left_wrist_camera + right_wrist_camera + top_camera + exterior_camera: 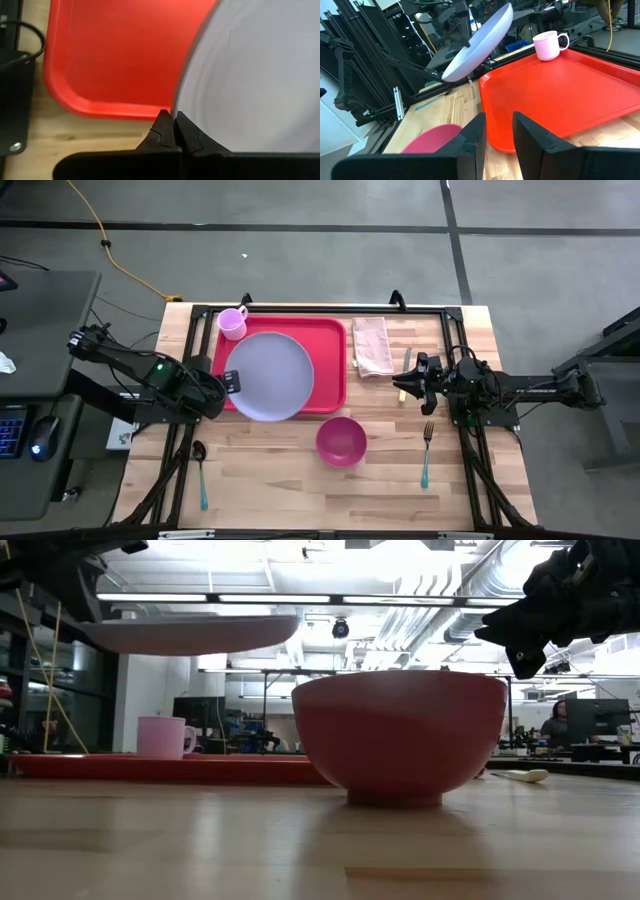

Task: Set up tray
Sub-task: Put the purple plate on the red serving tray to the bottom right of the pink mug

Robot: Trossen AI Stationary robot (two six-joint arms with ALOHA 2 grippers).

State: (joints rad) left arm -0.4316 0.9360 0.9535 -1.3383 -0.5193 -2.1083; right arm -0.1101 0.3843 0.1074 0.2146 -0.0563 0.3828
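The lavender plate (270, 375) hangs tilted above the red tray (327, 337), well clear of it in the low view (190, 633). My left gripper (232, 383) is shut on the plate's left rim. A pink mug (233, 322) stands on the tray's far left corner. My right gripper (499, 134) is open and holds nothing, level above the table's right part (405, 383), pointing toward the tray. My left gripper pinches the plate's rim (175, 111) at its left edge between its two fingers. The fingers come from the table's left, slanting down. The plate is lifted clear of the tray and tilted (480, 42).
A magenta bowl (341, 441) stands on the wood in front of the tray. A folded napkin (372, 346) and a knife (406, 362) lie to the tray's right. A fork (426, 453) lies near the right front, a spoon (200, 470) near the left front.
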